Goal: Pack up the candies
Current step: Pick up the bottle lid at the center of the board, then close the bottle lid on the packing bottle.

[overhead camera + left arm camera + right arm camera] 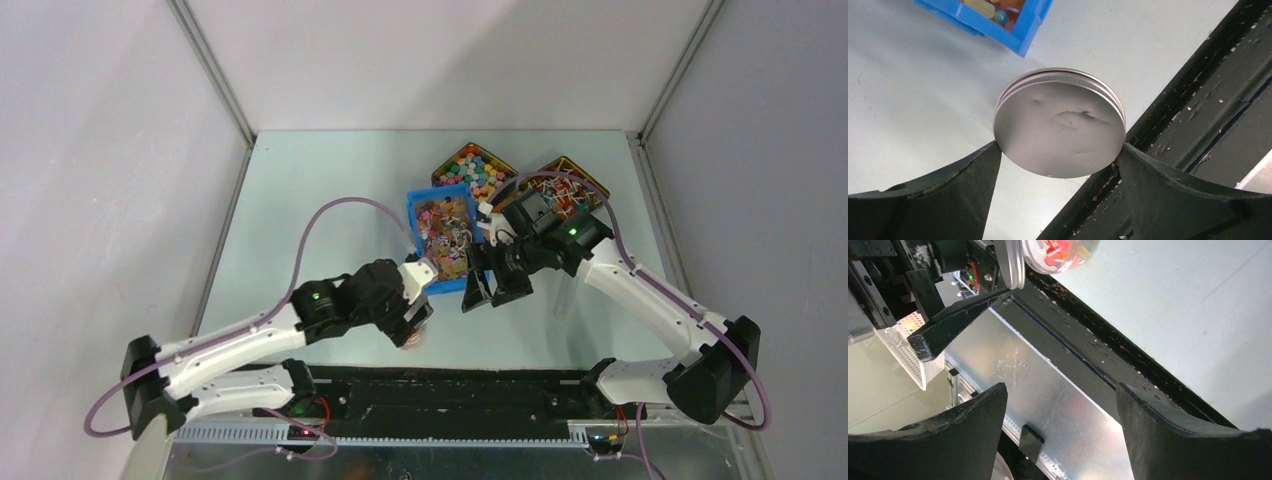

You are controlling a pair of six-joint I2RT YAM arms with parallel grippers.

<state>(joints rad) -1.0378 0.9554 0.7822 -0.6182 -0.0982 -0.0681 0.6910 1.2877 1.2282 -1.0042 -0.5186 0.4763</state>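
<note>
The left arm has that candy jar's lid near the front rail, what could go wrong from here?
1. The left gripper pinches the smooth metal lid only with its fingertips on the edge; it could slip or swing out.
2. The lid is close to the black rail at the near edge of the table; dropped, it might roll off.
3. The open, empty right gripper is nearby and could knock it.

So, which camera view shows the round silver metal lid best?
The left wrist view: the round silver metal lid fills the centre, face-on, between the fingers of the left gripper. The right wrist view shows only its rim, edge-on. The top view mostly hides it under that gripper.
</note>
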